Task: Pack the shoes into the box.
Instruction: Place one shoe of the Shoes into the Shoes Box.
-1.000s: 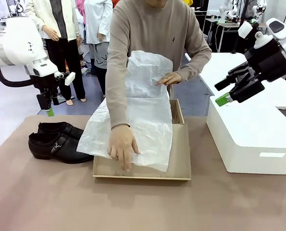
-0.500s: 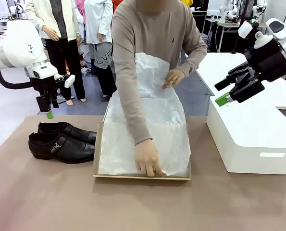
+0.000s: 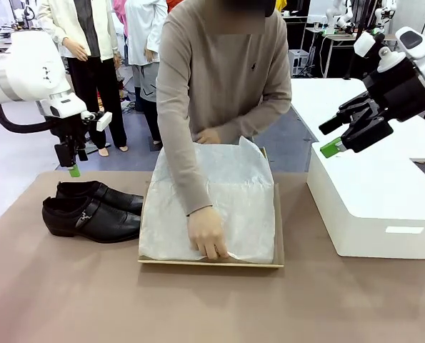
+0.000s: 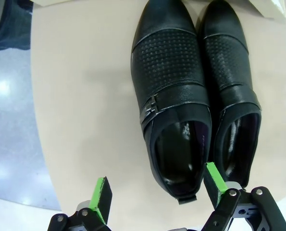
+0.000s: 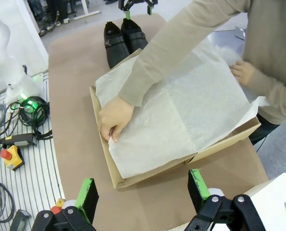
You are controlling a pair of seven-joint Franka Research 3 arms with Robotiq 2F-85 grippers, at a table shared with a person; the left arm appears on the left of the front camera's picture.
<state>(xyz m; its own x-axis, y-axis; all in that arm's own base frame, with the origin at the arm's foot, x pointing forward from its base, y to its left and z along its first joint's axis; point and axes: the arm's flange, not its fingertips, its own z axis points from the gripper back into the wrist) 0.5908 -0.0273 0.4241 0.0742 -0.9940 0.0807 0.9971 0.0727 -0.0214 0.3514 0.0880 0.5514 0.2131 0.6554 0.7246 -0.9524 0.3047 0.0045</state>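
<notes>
Shoes (image 3: pixel 91 211): pair side by side on the table (image 3: pixel 212 307), flanks touching, outside the box, on its robot-left side; toes point at the box, heels away from it; strap buckle of the nearer shoe faces the camera; its toe lies just beside the box wall, contact cannot be told.

Box (image 3: pixel 278 236): open, flat on the table at centre; flap lid folded out at the far side; white tissue paper (image 3: pixel 230 196) spread over the inside, edges lapping over the left wall and the far flap; bare cardboard shows along the right wall and near rim.

Person at the far side leans over the box; one hand (image 3: pixel 207 232) presses the tissue down at the near rim; the other hand (image 3: pixel 208 136) rests at the far edge of the sheet.

Left gripper (image 3: pixel 69 163): pointing down, in the air above the heel end of the shoes, clear of the leather; fingers apart, nothing between them; from its wrist camera the two green pads (image 4: pixel 103 192) frame the heel opening of one shoe below.

Right gripper (image 3: pixel 331 136): raised over the white box (image 3: pixel 369 207) at robot right, well apart from the cardboard box; fingers spread, empty; aimed toward the box.
</notes>
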